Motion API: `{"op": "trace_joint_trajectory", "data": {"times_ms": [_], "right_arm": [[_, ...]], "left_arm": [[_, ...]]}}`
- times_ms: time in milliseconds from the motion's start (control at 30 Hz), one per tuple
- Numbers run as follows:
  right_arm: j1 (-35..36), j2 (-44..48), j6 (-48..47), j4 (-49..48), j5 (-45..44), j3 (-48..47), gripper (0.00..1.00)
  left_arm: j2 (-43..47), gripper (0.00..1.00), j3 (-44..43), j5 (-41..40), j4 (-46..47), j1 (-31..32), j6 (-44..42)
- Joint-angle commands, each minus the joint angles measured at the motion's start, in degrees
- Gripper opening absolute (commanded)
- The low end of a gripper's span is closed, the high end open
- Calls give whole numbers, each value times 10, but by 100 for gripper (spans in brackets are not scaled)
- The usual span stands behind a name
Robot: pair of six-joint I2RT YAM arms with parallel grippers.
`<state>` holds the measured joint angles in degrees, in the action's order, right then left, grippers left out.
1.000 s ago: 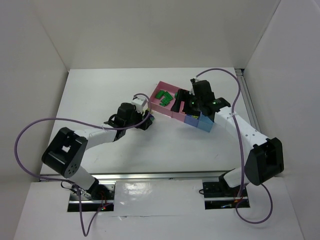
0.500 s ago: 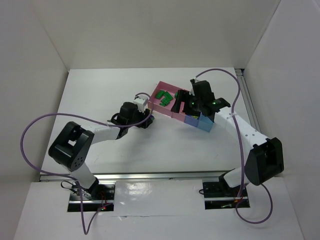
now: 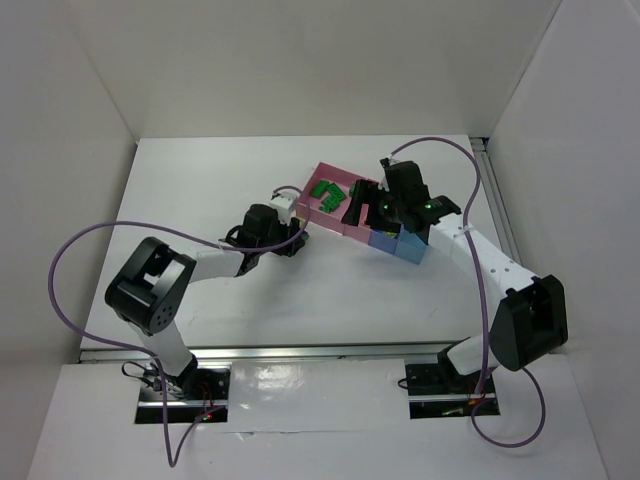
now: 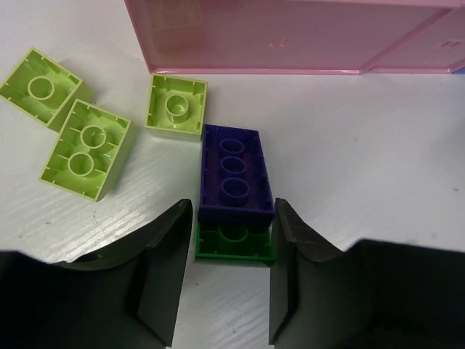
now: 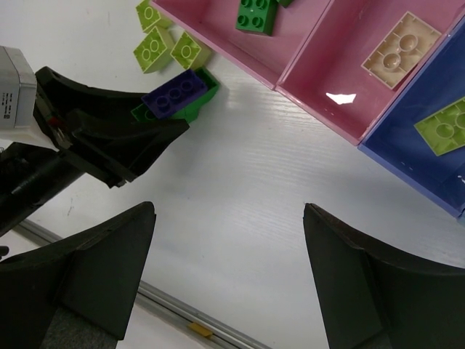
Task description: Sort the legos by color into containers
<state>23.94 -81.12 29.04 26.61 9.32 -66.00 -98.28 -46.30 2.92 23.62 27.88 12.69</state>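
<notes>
**Left gripper [image 4: 232, 212] squaring up for a pick**

The table [image 3: 200, 180] offers open room right of the stack. The pink container [image 4: 290, 43] stands just ahead. Right gripper [image 5: 229, 218] hangs spread wide, empty. The left one flanks the dark blue lego [image 4: 234, 171] stacked on a green lego [image 4: 234, 247]; whether it pinches yet, I cannot tell. Squeeze squarely and lift straight, sparing the yellow-green legos [image 4: 86, 149] alongside.

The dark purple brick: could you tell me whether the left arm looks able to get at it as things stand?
Probably yes: the left gripper straddles the dark purple brick and the green brick under it, nothing between; the lime bricks lie aside.
</notes>
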Motion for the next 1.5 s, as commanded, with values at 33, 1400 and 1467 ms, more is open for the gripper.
{"op": "trace_joint_trajectory", "data": {"times_ms": [33, 1400, 1467], "right_arm": [[-3, 17, -6, -5, 4, 2, 90], [-8, -112, -187, -53, 409, -99, 88], [-8, -127, -187, -53, 417, -99, 84]], "left_arm": [[3, 38, -10, 6, 24, -9, 8], [-202, 0, -494, 849, -1022, -121, -680], [-202, 0, -494, 849, -1022, -121, -685]]}}
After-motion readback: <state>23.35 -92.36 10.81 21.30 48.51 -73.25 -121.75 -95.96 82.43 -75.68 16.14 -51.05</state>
